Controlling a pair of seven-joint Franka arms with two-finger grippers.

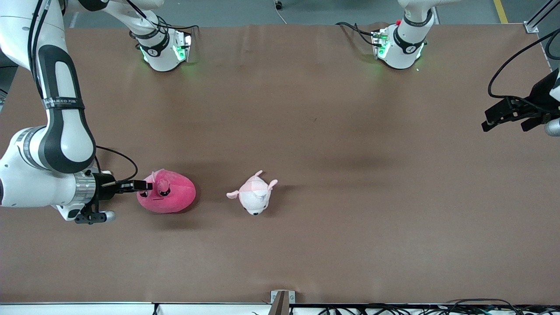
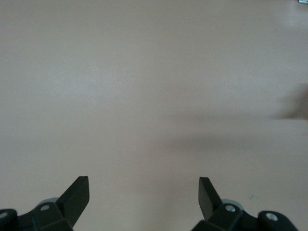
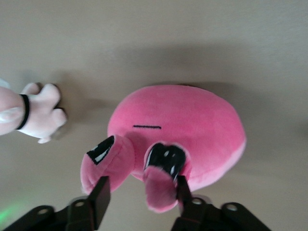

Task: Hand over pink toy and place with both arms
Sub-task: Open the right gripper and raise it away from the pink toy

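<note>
The pink toy (image 1: 170, 194) lies on the brown table toward the right arm's end, a round magenta plush with black eyes and small ears. My right gripper (image 1: 146, 186) is above it, over its ear end. In the right wrist view the pink toy (image 3: 187, 120) fills the middle, and one ear shows between the fingers of the right gripper (image 3: 143, 185). Its jaws stand apart, open, with one finger over that ear. My left gripper (image 1: 503, 124) hangs open above the table's edge at the left arm's end; the left gripper (image 2: 144, 182) shows only bare table between its fingers.
A small pale pink-and-white plush (image 1: 255, 197) lies beside the pink toy, toward the middle of the table, and it also shows in the right wrist view as the pale plush (image 3: 33, 113). Both arm bases (image 1: 164, 52) stand along the table's back edge.
</note>
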